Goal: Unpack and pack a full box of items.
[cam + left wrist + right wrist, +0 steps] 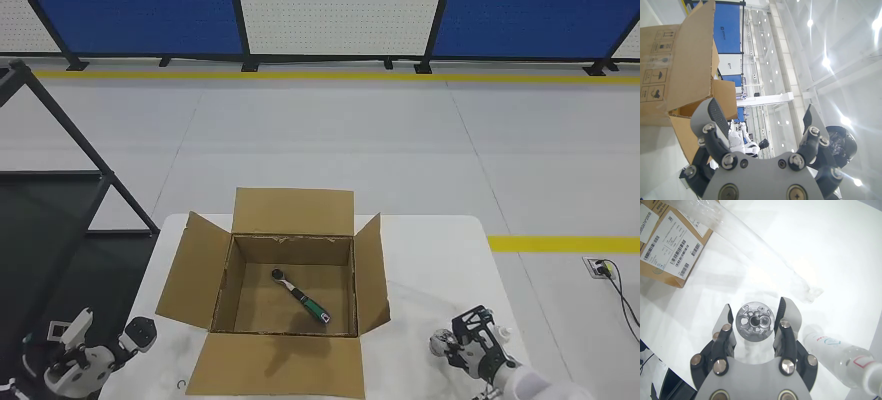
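Open cardboard box [296,212] mid-tabletop [440,262] holds one green-handled ratchet wrench [300,296]; right pincer [755,303], near right of box, closing around round metal part [755,321]; left pincer [762,113], near left, spread wide, empty.

The top view looks down from above the arms onto the desk [435,265] and the open box [295,210], with floor beyond. The left wrist view sits low beside the box and faces up past the left hand [762,105] to the ceiling, with the box wall close. The right wrist view faces down at the desk from close, past the right hand [755,303] and the disc [748,315] it is closing on. All three views share the box.
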You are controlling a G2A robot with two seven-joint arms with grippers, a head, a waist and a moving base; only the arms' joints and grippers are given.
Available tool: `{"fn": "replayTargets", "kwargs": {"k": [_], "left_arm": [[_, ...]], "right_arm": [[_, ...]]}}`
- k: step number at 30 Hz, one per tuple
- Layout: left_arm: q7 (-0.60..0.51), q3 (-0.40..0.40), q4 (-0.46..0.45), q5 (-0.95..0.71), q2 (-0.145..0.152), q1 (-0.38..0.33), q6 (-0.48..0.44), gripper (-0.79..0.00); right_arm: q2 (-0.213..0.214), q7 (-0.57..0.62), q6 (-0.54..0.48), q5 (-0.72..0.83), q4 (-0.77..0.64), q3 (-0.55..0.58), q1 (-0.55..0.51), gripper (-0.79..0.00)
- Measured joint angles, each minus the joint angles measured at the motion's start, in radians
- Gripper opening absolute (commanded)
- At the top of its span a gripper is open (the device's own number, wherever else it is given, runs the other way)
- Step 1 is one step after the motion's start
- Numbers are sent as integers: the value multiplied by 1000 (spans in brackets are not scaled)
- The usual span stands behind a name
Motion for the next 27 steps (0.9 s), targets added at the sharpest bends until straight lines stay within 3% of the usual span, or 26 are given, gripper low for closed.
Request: {"fn": "replayTargets", "kwargs": {"k": [8,10,11,24,25,26,27], "left_arm": [[-1,0,3,-1,-1,2,-4,0],[-2,1,2,0,-1,2,-4,0],[-2,1,2,0,-1,2,-5,0],[0,0,0,-1,-2,5,-10,0],[-1,0,0,-2,-2,5,-10,0],[-1,1,0,-2,-2,5,-10,0],[-1,2,0,-1,-2,5,-9,0]], "right_arm": [[8,-9,-8,35,-5,2,-12,-785],[9,-10,-5,37,-9,0,-13,-520],[10,-9,-4,38,-9,-1,-13,-465],[24,-4,-5,51,-14,-1,-23,-403],[25,-4,-4,52,-13,-2,-24,-382],[26,-3,-5,53,-13,-3,-25,-274],[27,-2,-5,53,-11,-5,-25,-228]]}}
